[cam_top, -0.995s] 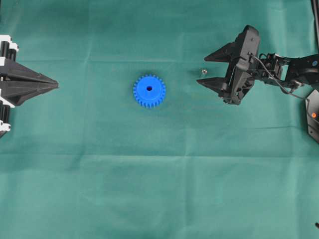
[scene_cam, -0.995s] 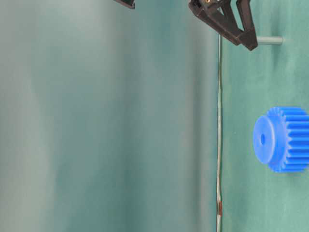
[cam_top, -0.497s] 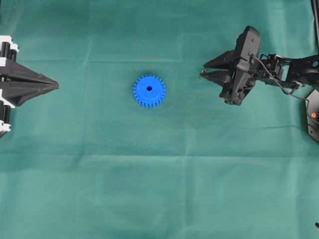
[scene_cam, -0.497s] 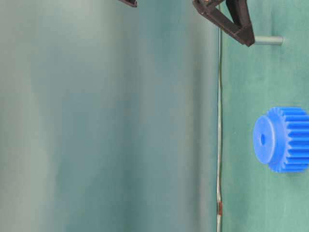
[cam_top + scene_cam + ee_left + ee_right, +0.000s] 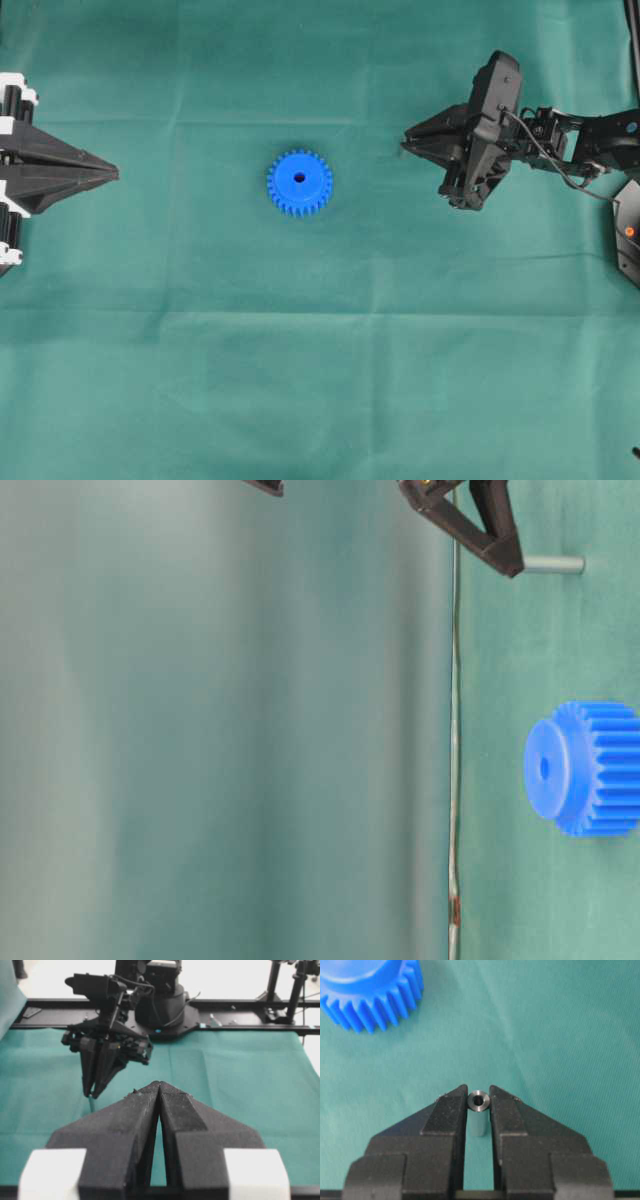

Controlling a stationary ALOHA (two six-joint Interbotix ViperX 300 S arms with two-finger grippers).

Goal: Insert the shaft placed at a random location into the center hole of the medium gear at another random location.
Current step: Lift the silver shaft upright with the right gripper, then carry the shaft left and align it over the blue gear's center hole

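The blue medium gear (image 5: 300, 183) lies flat on the green cloth with its center hole (image 5: 300, 178) facing up; it also shows in the table-level view (image 5: 585, 768) and at the top left of the right wrist view (image 5: 370, 990). The shaft (image 5: 479, 1101), a small silvery pin, stands upright on the cloth (image 5: 555, 564), to the gear's right in the overhead view. My right gripper (image 5: 405, 143) is shut on the shaft, a fingertip pressing each side of its top. In the overhead view the fingers hide the shaft. My left gripper (image 5: 115, 173) is shut and empty at the left edge.
Green cloth (image 5: 320, 350) covers the whole table. The right arm's base and a black frame (image 5: 165, 1005) stand at the table's far end in the left wrist view.
My right gripper's jaws have closed from wide open onto the shaft, which has stayed in place. The left gripper and the gear have not moved.
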